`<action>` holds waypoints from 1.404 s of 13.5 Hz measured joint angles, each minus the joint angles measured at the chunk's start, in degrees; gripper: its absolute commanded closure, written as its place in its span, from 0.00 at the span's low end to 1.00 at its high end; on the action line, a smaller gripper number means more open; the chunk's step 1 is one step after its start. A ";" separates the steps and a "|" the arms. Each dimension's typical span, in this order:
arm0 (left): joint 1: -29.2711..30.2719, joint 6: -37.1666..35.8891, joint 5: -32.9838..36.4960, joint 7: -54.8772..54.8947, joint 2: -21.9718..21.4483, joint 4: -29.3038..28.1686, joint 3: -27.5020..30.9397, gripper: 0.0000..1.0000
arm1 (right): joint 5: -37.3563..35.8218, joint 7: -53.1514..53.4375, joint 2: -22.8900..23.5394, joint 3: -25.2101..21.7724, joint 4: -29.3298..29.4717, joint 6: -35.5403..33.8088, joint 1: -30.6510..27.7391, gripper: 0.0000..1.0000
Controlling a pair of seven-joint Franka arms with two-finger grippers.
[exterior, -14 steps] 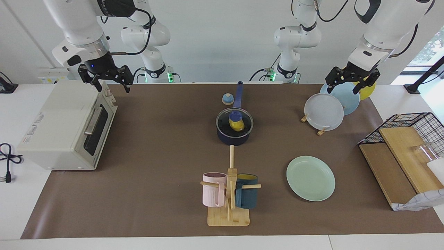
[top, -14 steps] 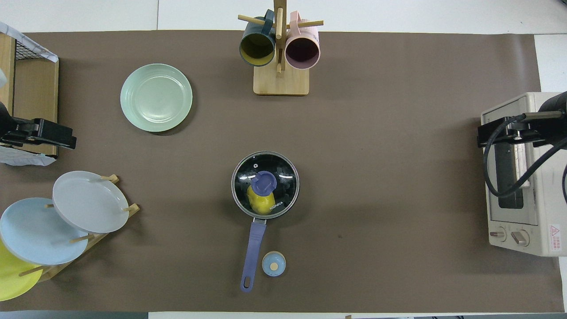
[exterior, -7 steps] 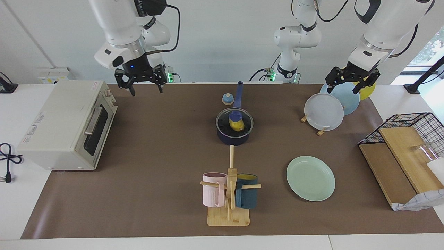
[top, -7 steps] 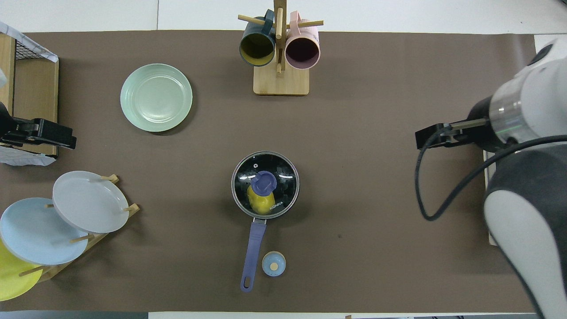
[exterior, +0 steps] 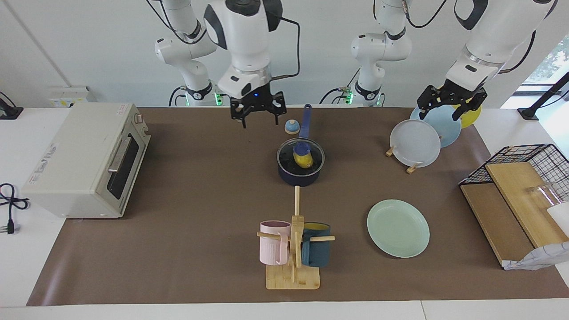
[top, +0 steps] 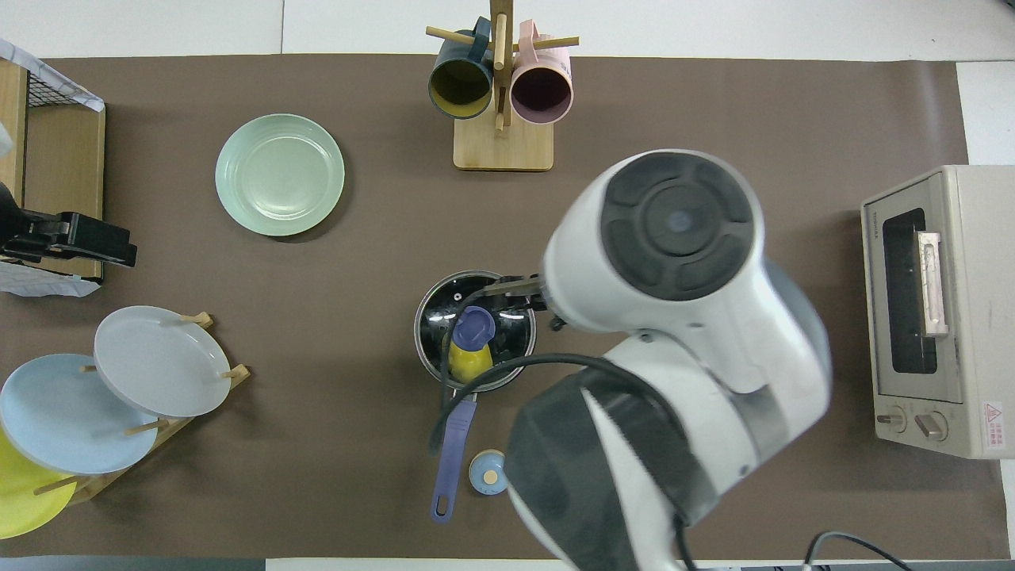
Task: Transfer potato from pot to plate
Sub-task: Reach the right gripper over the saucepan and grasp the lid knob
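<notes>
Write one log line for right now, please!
potato: in lidded pot | plate: bare | right pincer: open, nearing pot | left pincer: open, waiting

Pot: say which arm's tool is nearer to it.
Right. The right tool hangs open in the air beside the lidded pot, toward the right arm's end. The left tool, open, waits near the plate rack.

1. I see a plain white wall (exterior: 311, 53) beside the robots' end of the table.
2. A white table (exterior: 26, 266) carries a brown mat (exterior: 200, 200).
3. A window (exterior: 551, 58) shows daylight at the left arm's end.
</notes>
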 measured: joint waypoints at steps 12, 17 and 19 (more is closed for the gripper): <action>0.00 0.00 0.00 0.00 0.00 0.00 0.00 0.00 | -5.90 3.53 9.42 -0.06 -4.47 12.54 7.74 0.00; 0.00 0.00 0.00 0.00 0.00 0.00 0.00 0.00 | -6.03 3.62 9.19 -0.54 -6.22 13.67 7.36 0.00; 0.00 0.00 0.00 0.00 0.00 0.00 0.00 0.00 | -6.03 3.62 9.19 -0.58 -6.40 13.68 6.86 0.00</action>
